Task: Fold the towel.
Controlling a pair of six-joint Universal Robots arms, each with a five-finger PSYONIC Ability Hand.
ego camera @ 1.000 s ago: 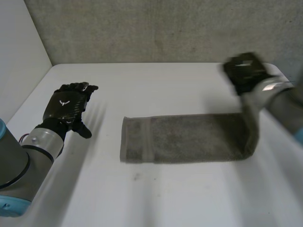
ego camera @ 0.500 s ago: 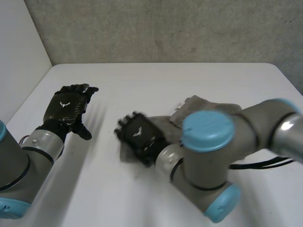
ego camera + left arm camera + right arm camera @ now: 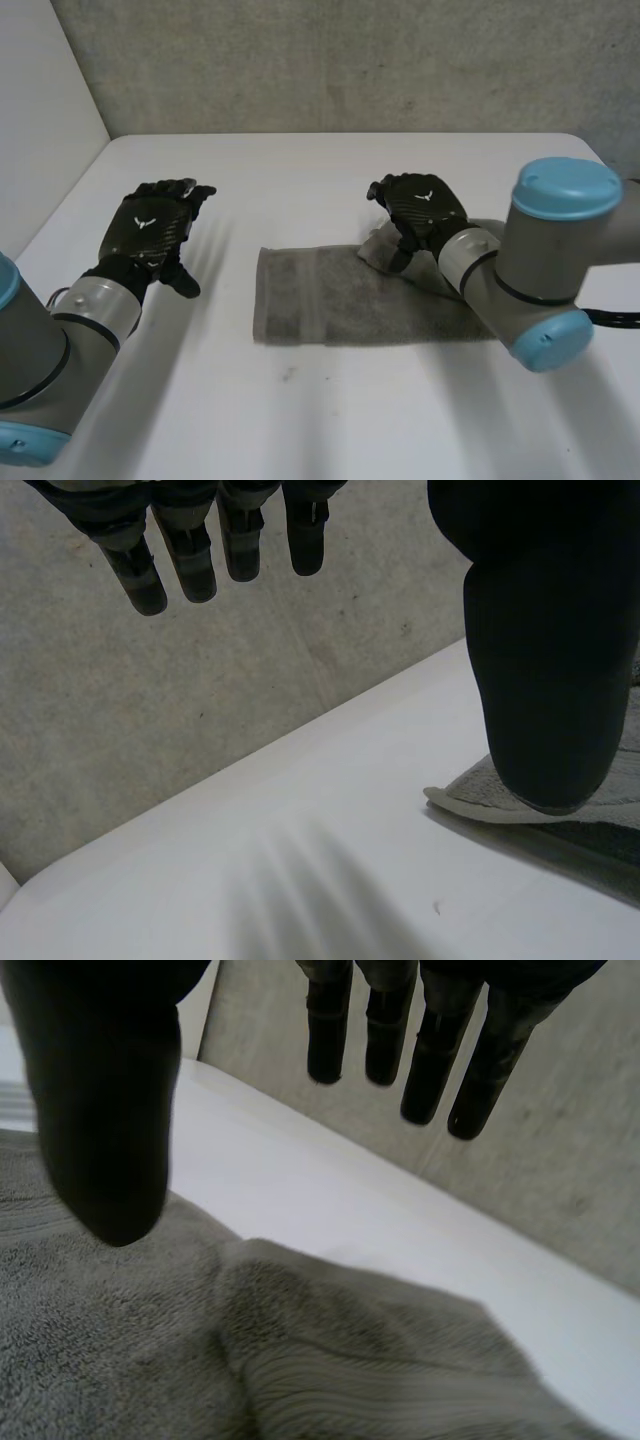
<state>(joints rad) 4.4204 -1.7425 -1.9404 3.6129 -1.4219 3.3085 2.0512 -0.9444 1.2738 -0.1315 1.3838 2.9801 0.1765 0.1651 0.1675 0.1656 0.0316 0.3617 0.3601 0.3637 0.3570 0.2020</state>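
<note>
The towel [image 3: 310, 300] lay flat across the middle of the worktop [image 3: 300, 170]. A rumpled flap [image 3: 380, 246] was doubled over on top of it near its far edge, well short of the left end. Its right end was hidden behind the right arm [image 3: 545, 265]. The right robot hand [image 3: 420, 208] hung just over the flap, fingers straight and thumb apart, gripping nothing. The left robot hand [image 3: 150, 228] was open as well, over bare worktop and well apart from the towel's left edge.

The main risk looked to be a bad fold. The flap sat skewed and bunched, with nothing holding it, so it could slump back or set as a crooked crease. A fingertip catching the pile as the right robot hand moved off could drag the flap or slide the whole towel, since the left end was not pinned. A regrasp might also pinch both layers at once.
</note>
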